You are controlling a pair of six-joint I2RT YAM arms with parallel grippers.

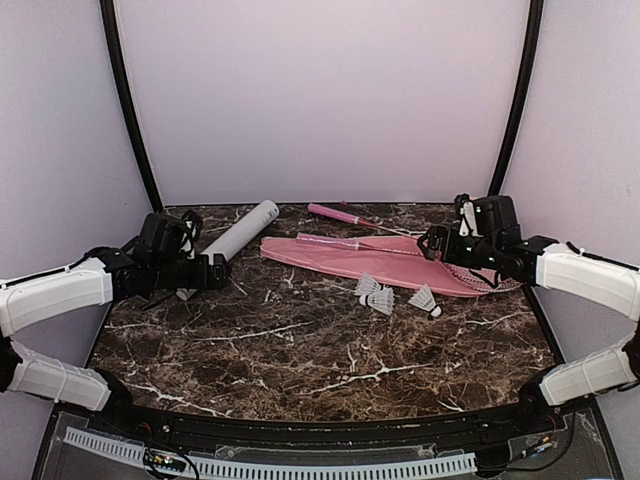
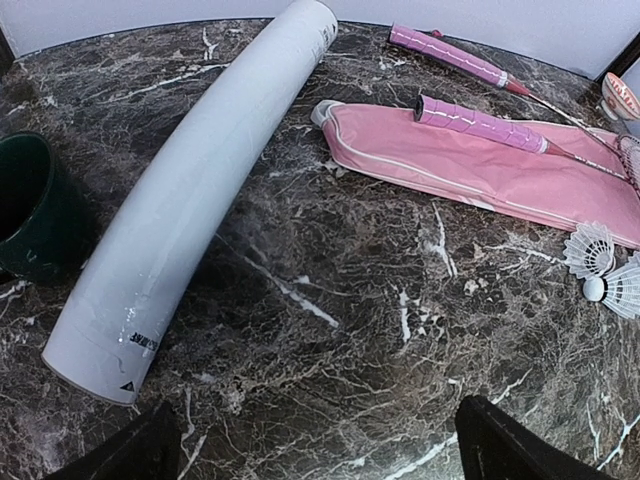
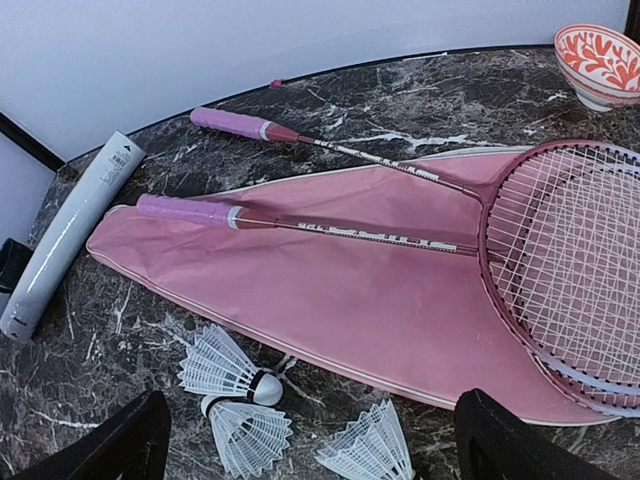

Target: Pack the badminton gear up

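The pale grey tube [image 1: 240, 232] [image 2: 190, 190] lies diagonally at the back left. The pink cover [image 1: 370, 258] [image 3: 380, 290] lies flat at the back centre. Two pink-handled rackets rest on and behind it, one handle [image 3: 185, 210] on the cover and one handle [image 3: 230, 123] on the marble. Their heads [image 3: 570, 250] overlap at the right. Three white shuttlecocks [image 1: 381, 298] [image 3: 225, 365] lie just in front of the cover. My left gripper [image 1: 215, 270] [image 2: 320, 450] is open and empty near the tube's near end. My right gripper [image 1: 430, 243] [image 3: 310, 440] is open and empty above the shuttlecocks.
A dark green cup [image 2: 35, 210] stands left of the tube, close to my left gripper. An orange-patterned bowl [image 3: 600, 60] sits at the back right behind the racket heads. Pale walls close in the marble table [image 1: 300, 350] at the back and sides.
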